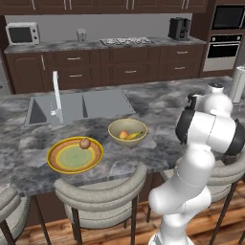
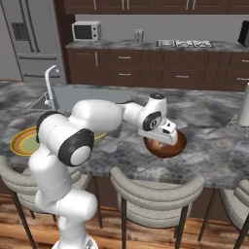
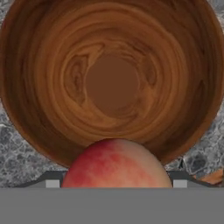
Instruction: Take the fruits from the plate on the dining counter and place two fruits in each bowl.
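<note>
My gripper (image 2: 159,141) hangs just above the dark wood-like bowl (image 2: 168,147) and is shut on the red round fruit (image 3: 116,166). In the hand view that bowl's (image 3: 111,78) inside is bare and my fingertips show on either side of the fruit. The cream-yellow bowl (image 1: 127,132) holds the yellow banana (image 1: 135,135) and the orange-red fruit (image 1: 124,134). The brownish fruit (image 1: 84,143) lies at the far edge of the yellow-rimmed plate (image 1: 75,156). My arm partly hides the plate (image 2: 22,142) in the right base view.
The sink (image 1: 76,106) and white tap (image 1: 57,95) are set into the dining counter (image 1: 158,103) behind the plate. Padded stools (image 1: 103,194) line the counter's near edge. A white stand (image 2: 242,113) sits at the counter's far right.
</note>
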